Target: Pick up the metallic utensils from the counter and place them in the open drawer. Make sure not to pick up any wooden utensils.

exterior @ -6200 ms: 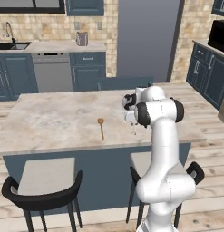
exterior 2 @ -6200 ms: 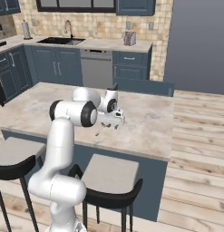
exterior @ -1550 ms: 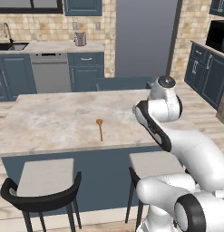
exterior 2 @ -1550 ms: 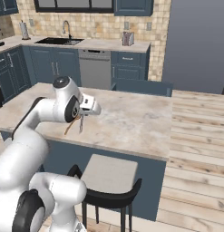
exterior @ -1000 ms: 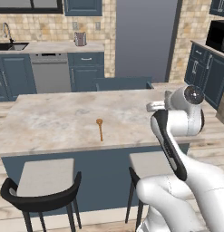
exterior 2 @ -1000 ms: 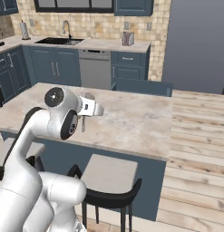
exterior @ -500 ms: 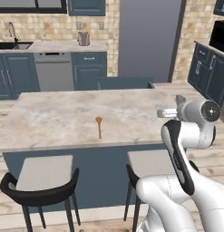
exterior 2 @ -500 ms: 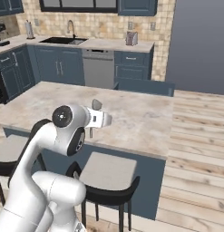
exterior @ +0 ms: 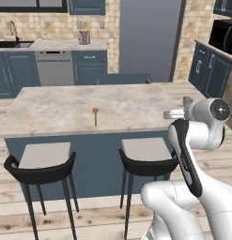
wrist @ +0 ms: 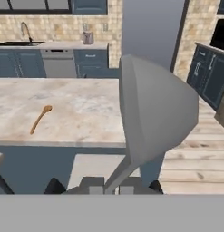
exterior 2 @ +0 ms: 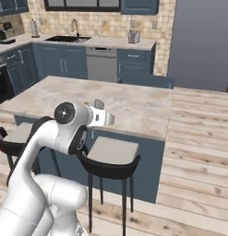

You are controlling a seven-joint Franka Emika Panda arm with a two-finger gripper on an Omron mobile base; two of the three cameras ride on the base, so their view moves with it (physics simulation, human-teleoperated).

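My gripper [wrist: 112, 186] is shut on a metallic utensil [wrist: 152, 108], a broad grey blade that rises large in front of the hand camera. In the left base view the gripper [exterior: 171, 114] hangs just off the counter's [exterior: 51, 105] right end. The right base view has the gripper [exterior 2: 106, 119] at the near edge of the counter [exterior 2: 134, 106]. The wooden spoon [exterior: 95, 115] lies alone on the marbled top, also seen as the orange-brown spoon [wrist: 40, 118] left of the blade. A dark blue box beyond the far edge looks like the open drawer [exterior: 123, 78].
Two dark stools [exterior: 44, 161] [exterior: 146, 155] stand under the counter's near side. A tall grey fridge [exterior: 148, 37] is behind, blue cabinets with a sink [exterior 2: 69, 39] line the back wall, and wood floor [exterior 2: 198, 138] lies to the right.
The arm has swung to the right, from over the counter to past its right end, carrying the grey blade. The wooden spoon has stayed put. The views have shifted slightly.
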